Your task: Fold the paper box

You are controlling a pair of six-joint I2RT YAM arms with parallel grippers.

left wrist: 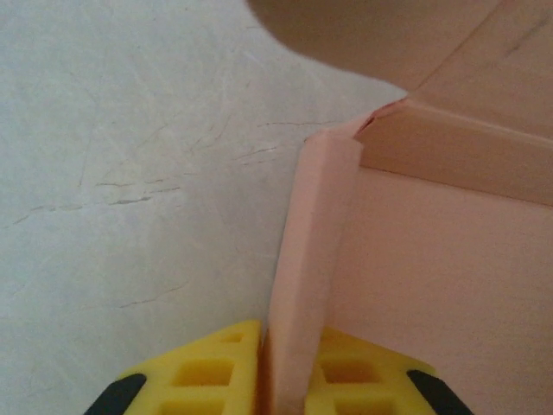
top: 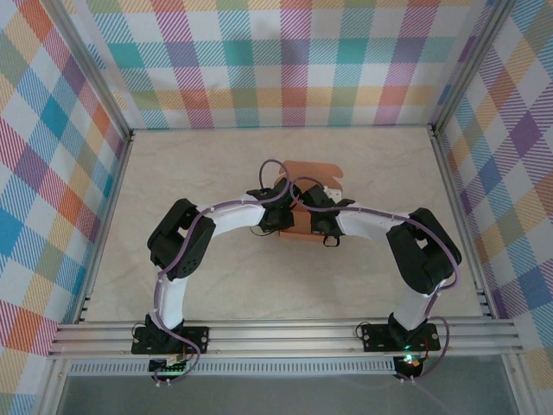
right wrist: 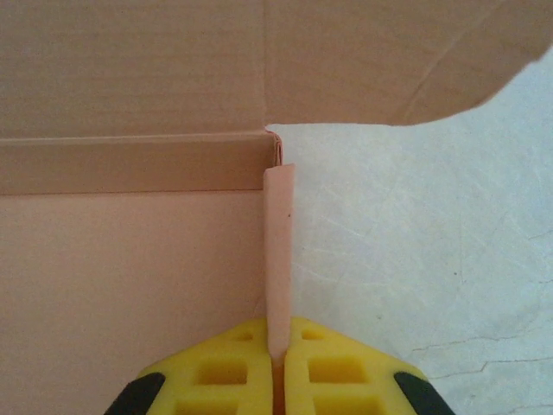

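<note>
The paper box (top: 309, 177) is salmon-orange card, partly folded, lying at the table's middle with both arms meeting over it. In the left wrist view its left side wall (left wrist: 313, 259) stands upright, and my left gripper (left wrist: 289, 367) is shut on that wall's lower end. In the right wrist view the right side wall (right wrist: 278, 251) stands on edge, pinched by my right gripper (right wrist: 281, 350). The box floor (right wrist: 130, 277) lies flat, the back wall (right wrist: 130, 164) is raised, and the lid flap (right wrist: 363, 52) stretches away behind it. From above, the arms hide most of the box.
The cream table (top: 216, 285) is ringed by checked walls (top: 285, 60) on three sides and an aluminium rail (top: 285, 333) at the near edge. Purple cables (top: 259, 201) loop over both arms.
</note>
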